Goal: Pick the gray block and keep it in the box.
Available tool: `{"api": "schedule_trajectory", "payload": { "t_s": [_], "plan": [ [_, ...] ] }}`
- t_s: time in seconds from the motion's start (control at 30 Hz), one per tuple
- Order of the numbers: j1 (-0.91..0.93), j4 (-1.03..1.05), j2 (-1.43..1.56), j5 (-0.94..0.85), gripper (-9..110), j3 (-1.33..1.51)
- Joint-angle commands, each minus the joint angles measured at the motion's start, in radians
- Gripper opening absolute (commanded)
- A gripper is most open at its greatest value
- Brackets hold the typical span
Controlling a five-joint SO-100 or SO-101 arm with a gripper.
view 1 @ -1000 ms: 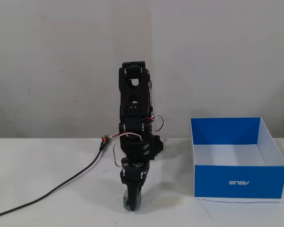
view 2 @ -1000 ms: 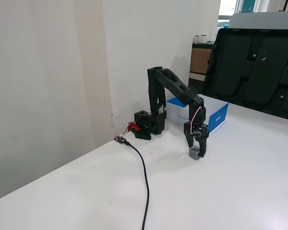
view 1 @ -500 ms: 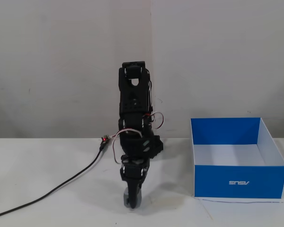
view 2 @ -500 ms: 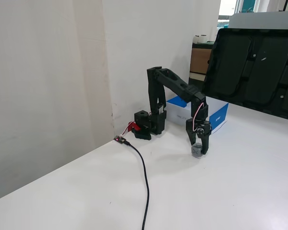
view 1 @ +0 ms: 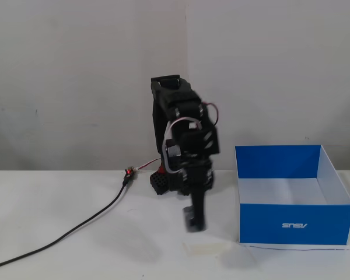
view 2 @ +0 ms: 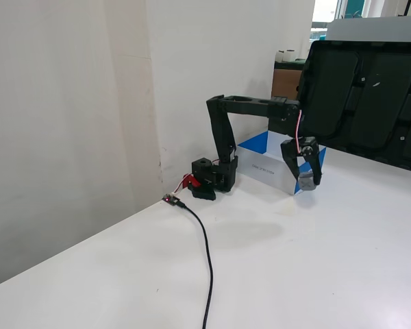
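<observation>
White table [view 1: 76,251] against a white wall [view 1: 76,76], both plain. In a fixed view, a dark panel or tray [view 2: 370,96] leans behind the far edge of the table, taking up the upper right.

Box [view 1: 291,224] sits open-topped at the right in a fixed view, blue outside, white floor, logo side facing the camera; in the other it's [view 2: 260,147] partly hidden behind the gripper, a white side and blue corners showing.

Arm [view 1: 184,146] is black, base [view 2: 209,179] near the wall, forearm reaching out level, then wrist pointing down. Black cable [view 2: 204,260] runs from the base across the table toward the near edge.

Gripper [view 2: 307,186] hangs above the table just left of the box, fingers closed around the gray block [view 2: 305,181], held off the surface. In the front-on view the gripper [view 1: 195,224] is blurred and the block can't be made out.

Pale flat patch [view 1: 207,249] on the table below the gripper, unclear what it is.
</observation>
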Motion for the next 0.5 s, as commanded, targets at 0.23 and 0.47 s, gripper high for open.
{"api": "schedule_trajectory", "payload": {
  "t_s": [0.23,0.47],
  "plan": [
    [-0.411,0.08,0.232,0.006,7,-0.127],
    [-0.634,0.064,0.241,0.008,8,-0.129]
  ]
}}
